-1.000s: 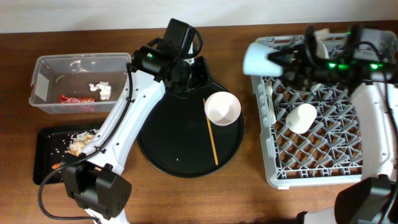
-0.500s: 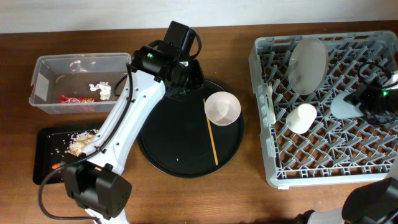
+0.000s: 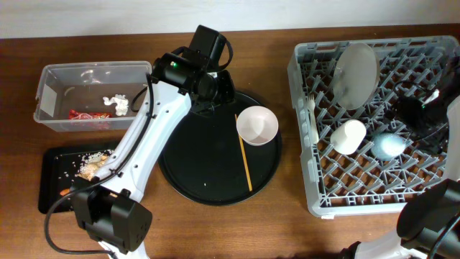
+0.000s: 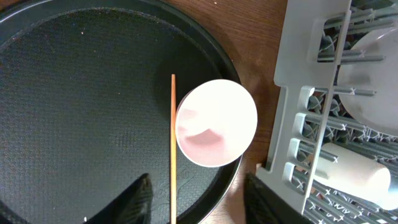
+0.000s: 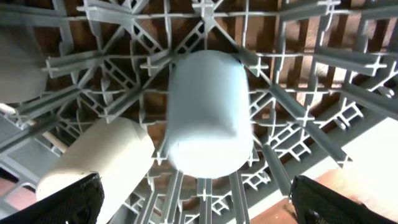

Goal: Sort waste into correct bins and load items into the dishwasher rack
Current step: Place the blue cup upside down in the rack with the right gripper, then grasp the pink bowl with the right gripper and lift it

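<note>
Light-blue cup point(image 5: 208, 112) lies on its side on the dishwasher rack point(image 5: 298, 74), just ahead of the right gripper point(image 5: 199, 208), whose fingers are spread and empty. The left gripper point(image 4: 196, 202) gapes too, pale bowl point(image 4: 216, 122) ahead.

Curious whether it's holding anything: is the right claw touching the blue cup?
Apart. The right wrist view shows the blue cup lying in the rack, the right gripper open with clear gaps either side.

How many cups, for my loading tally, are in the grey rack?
2: a small white cup lies on its side in the grey plastic crate; a small light-blue cup lies beside it. None seems hidden.
</note>
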`<act>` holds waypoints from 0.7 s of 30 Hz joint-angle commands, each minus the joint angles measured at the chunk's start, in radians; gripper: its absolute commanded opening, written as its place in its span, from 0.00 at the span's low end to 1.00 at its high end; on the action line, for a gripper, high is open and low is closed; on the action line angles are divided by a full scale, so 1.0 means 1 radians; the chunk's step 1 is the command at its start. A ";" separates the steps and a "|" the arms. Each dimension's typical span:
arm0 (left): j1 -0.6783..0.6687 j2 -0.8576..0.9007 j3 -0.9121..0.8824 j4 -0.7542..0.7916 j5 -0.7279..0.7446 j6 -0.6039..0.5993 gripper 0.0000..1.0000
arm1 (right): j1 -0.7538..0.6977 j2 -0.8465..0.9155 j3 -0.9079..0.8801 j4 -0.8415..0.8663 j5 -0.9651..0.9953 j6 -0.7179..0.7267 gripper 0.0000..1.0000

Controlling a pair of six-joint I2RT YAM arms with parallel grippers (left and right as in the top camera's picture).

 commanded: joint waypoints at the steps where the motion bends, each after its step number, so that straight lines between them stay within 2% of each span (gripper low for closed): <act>1: 0.003 0.002 0.000 -0.005 -0.011 0.016 0.52 | 0.006 -0.010 0.098 -0.068 -0.010 0.003 0.99; 2: 0.004 0.002 0.000 -0.009 -0.015 0.016 0.61 | 0.006 -0.021 0.155 -0.121 -0.032 -0.013 0.99; 3: 0.009 0.002 0.000 -0.013 -0.021 0.016 0.65 | 0.011 -0.038 0.204 -0.166 -0.066 -0.035 0.99; 6: 0.089 0.002 0.000 -0.033 -0.008 0.008 0.70 | 0.085 -0.127 0.283 -0.248 -0.240 -0.145 0.99; 9: 0.192 0.002 0.000 -0.102 -0.015 0.007 0.72 | 0.230 -0.167 0.283 -0.264 -0.262 -0.163 0.93; 11: 0.292 0.002 0.000 -0.185 -0.080 0.008 0.99 | 0.415 -0.152 0.272 -0.237 -0.262 -0.162 0.84; 12: 0.343 0.002 0.000 -0.232 -0.116 0.008 0.99 | 0.514 -0.134 0.255 -0.193 -0.261 -0.162 0.77; 14: 0.417 0.002 0.000 -0.301 -0.116 0.008 0.99 | 0.669 -0.082 0.206 -0.084 -0.252 -0.148 0.74; 18: 0.458 0.002 0.000 -0.334 -0.127 0.009 0.99 | 0.845 0.055 0.197 -0.023 -0.179 -0.093 0.64; 21: 0.458 0.002 0.000 -0.333 -0.127 0.008 0.99 | 0.998 0.192 0.196 0.022 0.030 -0.014 0.63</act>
